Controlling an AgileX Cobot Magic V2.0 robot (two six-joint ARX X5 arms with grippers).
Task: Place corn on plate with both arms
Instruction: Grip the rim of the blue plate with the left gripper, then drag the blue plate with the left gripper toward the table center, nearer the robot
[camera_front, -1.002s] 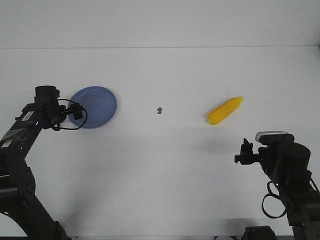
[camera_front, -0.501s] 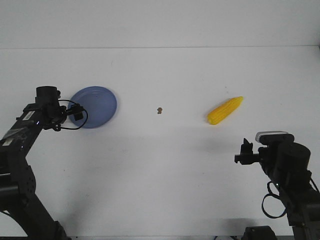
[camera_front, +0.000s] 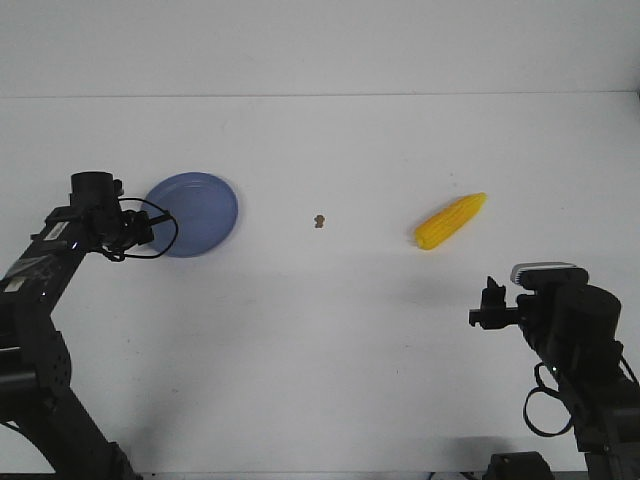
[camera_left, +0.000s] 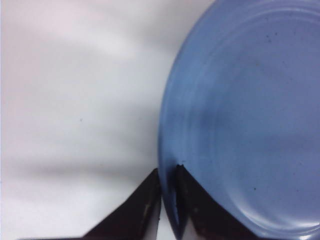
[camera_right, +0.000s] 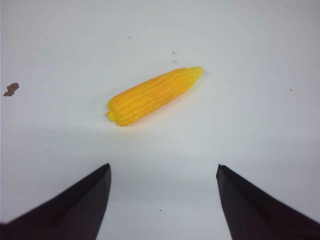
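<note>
On the white table (camera_front: 330, 330), the plate (camera_front: 200, 212) just slid rightward, its rim pinched by the left gripper (camera_left: 167, 187); the right gripper (camera_right: 162, 200) waits spread before the corn (camera_right: 152, 95).

- We are seeing the round, shallow periwinkle-blue plate (camera_front: 196, 214) sitting slightly further toward the table's middle than in the earlier front views; its right edge is now reaching a little nearer the tiny brown speck (camera_front: 319, 220).
- We are seeing the pointed black left gripper (camera_front: 141, 228) drawn closer in to the plate's left rim, its fingers (camera_left: 150, 200) now pinching that rim between them in the left wrist view, with the looping black cable (camera_front: 165, 235) shifted along with it.
</note>
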